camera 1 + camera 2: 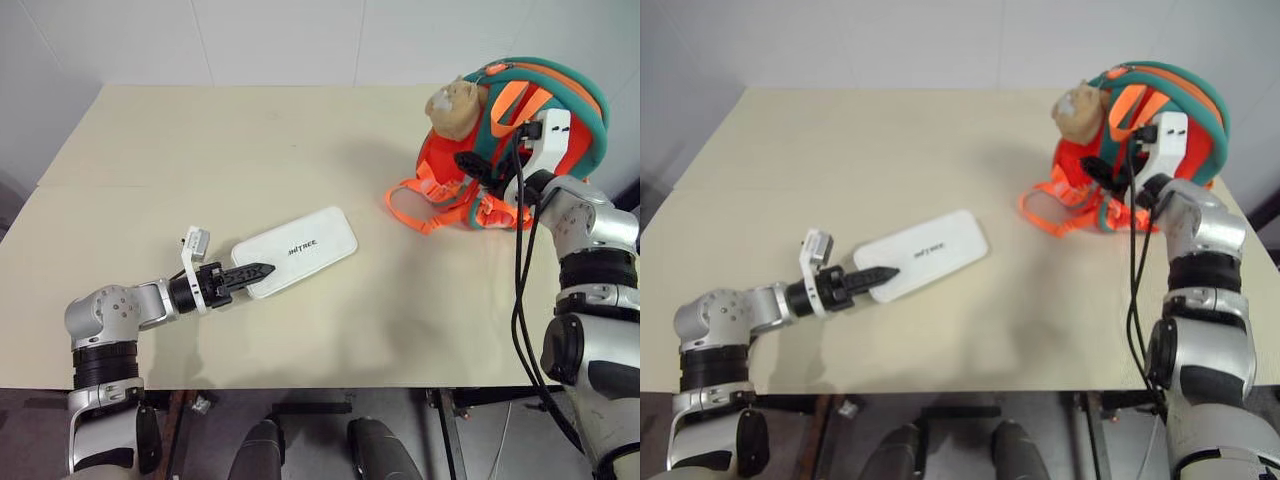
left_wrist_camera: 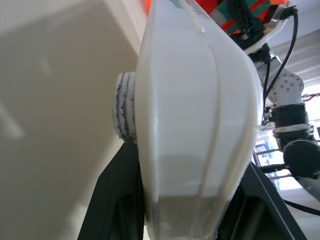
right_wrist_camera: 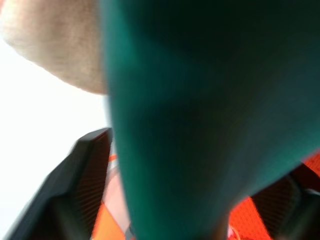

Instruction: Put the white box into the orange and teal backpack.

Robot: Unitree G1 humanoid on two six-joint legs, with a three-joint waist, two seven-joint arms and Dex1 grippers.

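Two left hand (image 1: 248, 275) fingers clamp white box (image 1: 300, 249).

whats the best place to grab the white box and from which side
Grip the white box at its near short end, coming in low from the robot's left, as the left pincer does now. The box is flat and thin, lying on the table, so fingers fit across its thickness, one over, one under.

Flat white box (image 1: 298, 249) diagonal mid-table; orange-and-teal backpack (image 1: 520, 140) upright near far right corner.
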